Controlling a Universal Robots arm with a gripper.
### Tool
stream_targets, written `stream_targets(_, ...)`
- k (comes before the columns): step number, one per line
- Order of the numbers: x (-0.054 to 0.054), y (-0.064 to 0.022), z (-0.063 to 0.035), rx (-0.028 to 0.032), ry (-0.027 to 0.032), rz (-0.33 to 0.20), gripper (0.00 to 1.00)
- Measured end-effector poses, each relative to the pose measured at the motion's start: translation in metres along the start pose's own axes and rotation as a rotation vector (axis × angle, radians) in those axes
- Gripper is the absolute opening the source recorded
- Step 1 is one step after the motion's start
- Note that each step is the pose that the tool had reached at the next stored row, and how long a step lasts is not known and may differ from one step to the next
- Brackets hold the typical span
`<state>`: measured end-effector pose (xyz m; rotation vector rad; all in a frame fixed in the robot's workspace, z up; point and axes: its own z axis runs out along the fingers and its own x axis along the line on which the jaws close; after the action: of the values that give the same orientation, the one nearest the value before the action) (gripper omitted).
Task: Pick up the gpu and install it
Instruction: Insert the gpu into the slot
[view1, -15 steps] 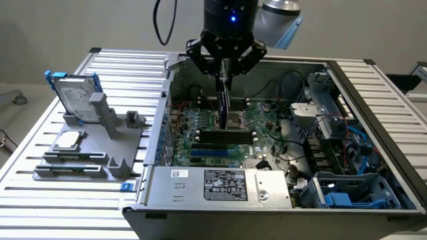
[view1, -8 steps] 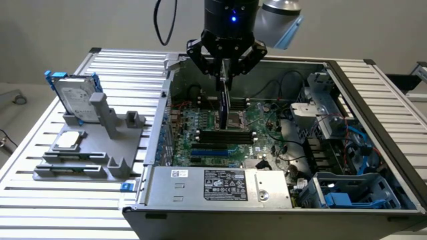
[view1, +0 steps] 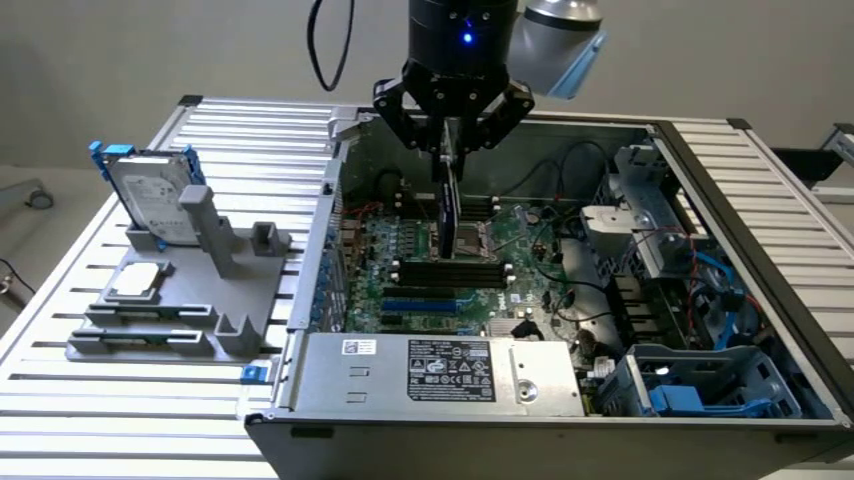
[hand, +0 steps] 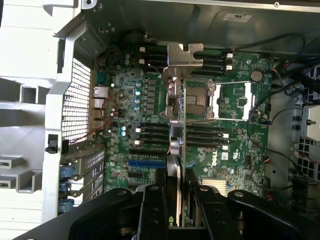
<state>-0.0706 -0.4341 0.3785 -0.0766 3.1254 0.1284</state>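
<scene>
My gripper (view1: 454, 148) hangs over the open computer case (view1: 310, 300), shut on the gpu (view1: 450, 215). The card hangs edge-on below the black fingers (view1: 416, 118), its lower end just above the green motherboard (view1: 534, 290) near the processor socket. In the wrist view the gpu (hand: 179, 95) runs as a thin strip from between my fingers (hand: 154, 205) outward, ending in its silver metal bracket (hand: 180, 61). My gripper (hand: 176, 210) clamps it from both sides. A blue expansion slot (hand: 146, 163) lies on the board beside the card's line.
Long black memory slots (view1: 454, 272) cross the board beneath the card. A silver hard drive in a blue frame (view1: 150, 190) stands on a grey fixture (view1: 187, 300) at the exterior view's left. The power supply (view1: 441, 370), cables (view1: 587, 250) and blue drive bays (view1: 694, 390) crowd the case.
</scene>
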Motion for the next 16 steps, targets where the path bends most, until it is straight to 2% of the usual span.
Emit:
stream_targets(1,0.0000,-0.0005,0.0003,-0.0011,-0.0017,-0.002,0.27)
stream_targets(3,0.0000,-0.0006,0.0003,-0.0023,-0.0097,-0.022,0.27)
stream_targets(5,-0.0001,-0.0007,0.0007,-0.0029,-0.0130,-0.057,0.27)
stream_targets(8,0.0000,-0.0008,0.0015,-0.0039,-0.0145,-0.111,0.27)
stream_targets(16,0.0000,-0.0007,0.0003,-0.0066,-0.0135,-0.257,0.27)
